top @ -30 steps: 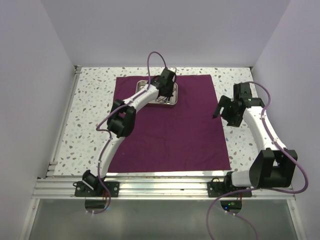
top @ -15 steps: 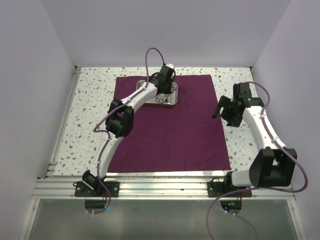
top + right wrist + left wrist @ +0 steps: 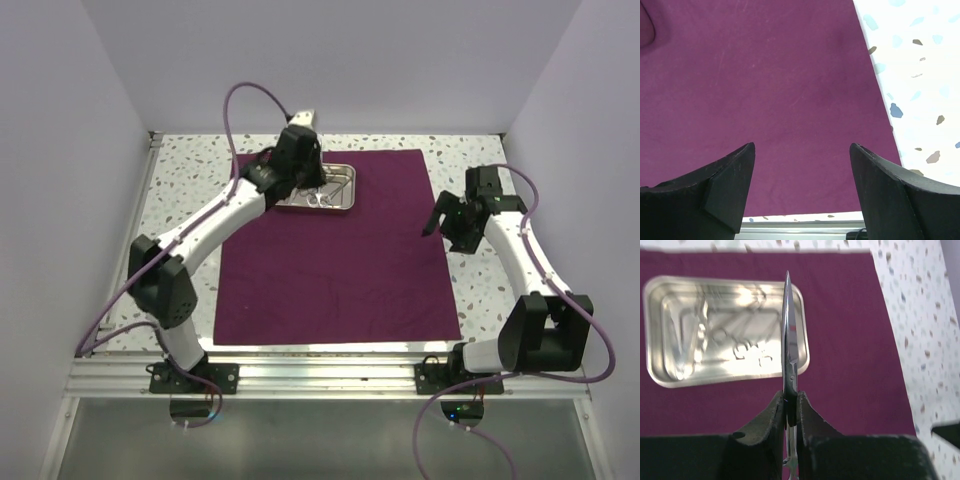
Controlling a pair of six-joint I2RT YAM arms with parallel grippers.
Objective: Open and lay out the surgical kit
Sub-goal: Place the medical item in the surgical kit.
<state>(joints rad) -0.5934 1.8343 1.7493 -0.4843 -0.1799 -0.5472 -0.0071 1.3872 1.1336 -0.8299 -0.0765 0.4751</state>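
Tray (image 3: pixel 725 381) on purple cloth (image 3: pixel 850 340) holds silvery instruments (image 3: pixel 745 347); left pincer (image 3: pixel 790 399) grips scissors (image 3: pixel 789 330).

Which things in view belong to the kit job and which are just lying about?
Job:
- purple cloth, spread flat
- steel tray on it
- steel tool, pinched in the left gripper
- more tools in the tray
- right gripper, open over the cloth's edge

Just there:
- speckled table
- purple cables
- metal rail at the near edge

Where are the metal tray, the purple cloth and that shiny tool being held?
tray (image 3: pixel 656 335): left wrist view, left wall.
cloth (image 3: pixel 340 270): top view, bare middle.
tool (image 3: pixel 789 340): left wrist view, mid-blade.
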